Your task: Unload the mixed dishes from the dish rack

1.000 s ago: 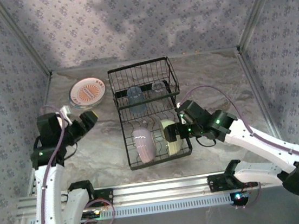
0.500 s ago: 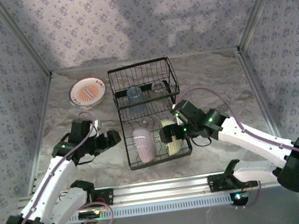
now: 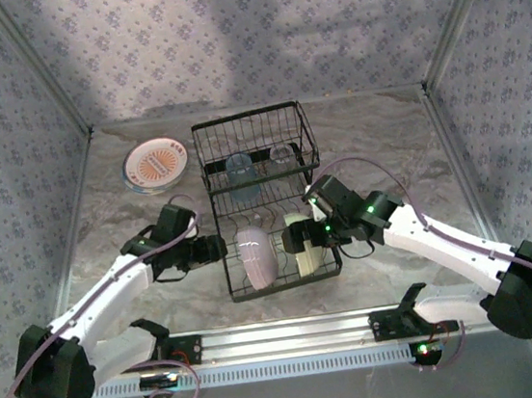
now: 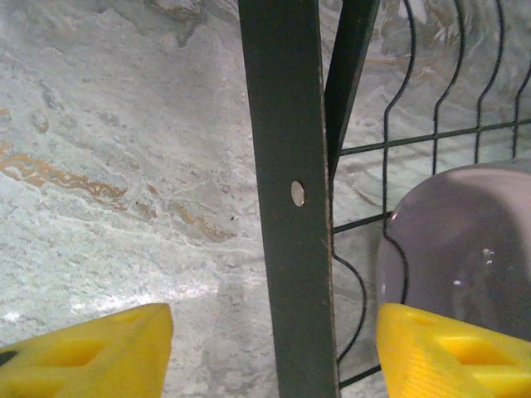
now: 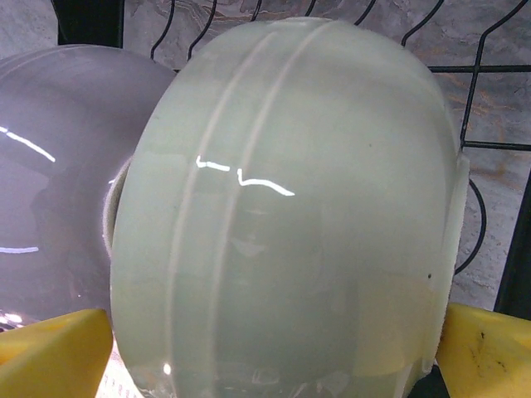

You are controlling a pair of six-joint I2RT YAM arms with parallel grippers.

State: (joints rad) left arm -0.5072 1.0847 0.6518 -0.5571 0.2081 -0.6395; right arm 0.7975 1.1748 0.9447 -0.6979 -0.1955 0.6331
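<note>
The black dish rack (image 3: 255,127) stands mid-table. In its near section a lavender bowl (image 3: 256,257) and a pale yellow-green bowl (image 3: 309,255) stand on edge; a translucent blue cup (image 3: 241,175) sits in the raised far basket. My left gripper (image 3: 212,249) is at the rack's left side, open, its yellow fingers (image 4: 91,356) astride the rack's upright bar (image 4: 286,199), with the lavender bowl (image 4: 456,240) behind the wires. My right gripper (image 3: 295,237) is open, its fingers (image 5: 489,348) on either side of the pale bowl (image 5: 282,207), beside the lavender bowl (image 5: 58,182).
A stack of plates (image 3: 155,164), the top one cream with an orange pattern, lies on the table at the far left. A second clear cup (image 3: 282,154) sits in the raised basket. Patterned walls close in the table on three sides.
My left arm has swung from the table's left side over to the rack, its fingers now straddling the frame bar and closer together. My right gripper has barely moved at the pale bowl.
</note>
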